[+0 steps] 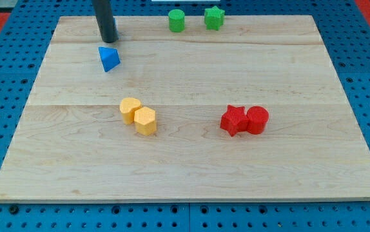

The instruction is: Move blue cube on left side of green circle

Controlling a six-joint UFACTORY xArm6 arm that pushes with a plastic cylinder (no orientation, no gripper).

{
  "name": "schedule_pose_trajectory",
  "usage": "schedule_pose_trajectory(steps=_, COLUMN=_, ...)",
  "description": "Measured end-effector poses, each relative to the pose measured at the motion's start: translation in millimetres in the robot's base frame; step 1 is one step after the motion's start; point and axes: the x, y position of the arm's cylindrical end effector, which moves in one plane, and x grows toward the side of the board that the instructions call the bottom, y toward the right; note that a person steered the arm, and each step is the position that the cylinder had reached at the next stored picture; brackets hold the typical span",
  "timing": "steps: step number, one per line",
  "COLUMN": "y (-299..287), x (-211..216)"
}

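Observation:
The green circle [176, 20] stands near the board's top edge, a little left of centre. My tip [107, 40] rests on the board at the top left, well to the left of the green circle. A thin sliver of a blue block [115, 29] shows at the rod's right edge; the rod hides most of it, so I cannot tell its shape. A blue triangular block [109, 58] lies just below my tip, close to it but apart.
A green star [214, 17] sits right of the green circle. Two yellow blocks [130, 109] [145, 120] touch each other at centre left. A red star [234, 120] and a red circle [257, 120] touch at centre right.

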Motion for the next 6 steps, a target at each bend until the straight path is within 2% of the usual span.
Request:
schedule_pose_trajectory(steps=2, y=-58.1, x=-13.7)
schedule_pose_trajectory(steps=4, y=13.1, x=-23.5)
schedule_pose_trajectory(steps=6, y=28.2, x=-35.6)
